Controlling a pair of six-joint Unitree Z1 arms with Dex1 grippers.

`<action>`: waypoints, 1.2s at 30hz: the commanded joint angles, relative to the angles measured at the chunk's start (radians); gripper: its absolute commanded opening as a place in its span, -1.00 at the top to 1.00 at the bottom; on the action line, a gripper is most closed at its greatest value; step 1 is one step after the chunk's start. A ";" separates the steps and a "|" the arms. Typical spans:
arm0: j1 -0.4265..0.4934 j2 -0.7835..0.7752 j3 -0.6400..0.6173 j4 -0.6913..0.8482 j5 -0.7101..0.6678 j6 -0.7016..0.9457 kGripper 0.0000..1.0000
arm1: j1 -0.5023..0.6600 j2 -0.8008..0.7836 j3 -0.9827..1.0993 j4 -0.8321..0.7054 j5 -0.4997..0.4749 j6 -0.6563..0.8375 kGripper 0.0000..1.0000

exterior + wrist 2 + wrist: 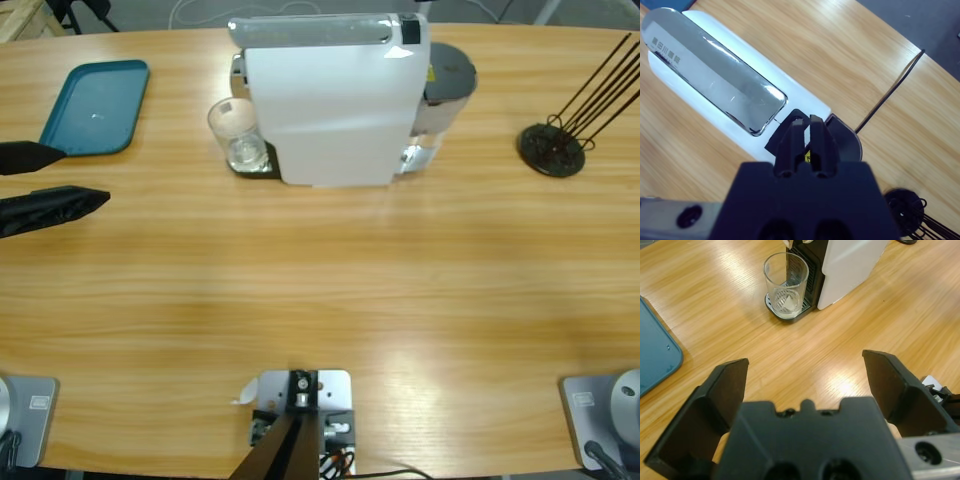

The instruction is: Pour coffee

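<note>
Nearest my left wrist cam, the left gripper (805, 385) has its jaws spread wide, holding nothing, well above the wooden table (320, 290). Far left sits a teal tray (95, 107). Moving right, an empty-looking glass (236, 133) stands on the white coffee machine's (330, 100) drip tray; I can't see any coffee. My right gripper (802, 137) is pinched closed above the machine.

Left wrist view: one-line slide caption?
Open left gripper faces an empty glass on the white coffee machine's drip tray.
</note>
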 commanded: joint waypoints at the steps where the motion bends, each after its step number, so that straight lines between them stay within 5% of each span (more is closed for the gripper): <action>1: -0.008 0.019 0.034 -0.008 0.013 0.000 -0.97 | -0.012 0.056 -0.010 0.020 -0.018 0.006 1.00; 36: -0.008 0.023 0.033 -0.008 0.015 0.002 -0.97 | 0.054 0.020 0.174 -0.057 -0.049 0.061 1.00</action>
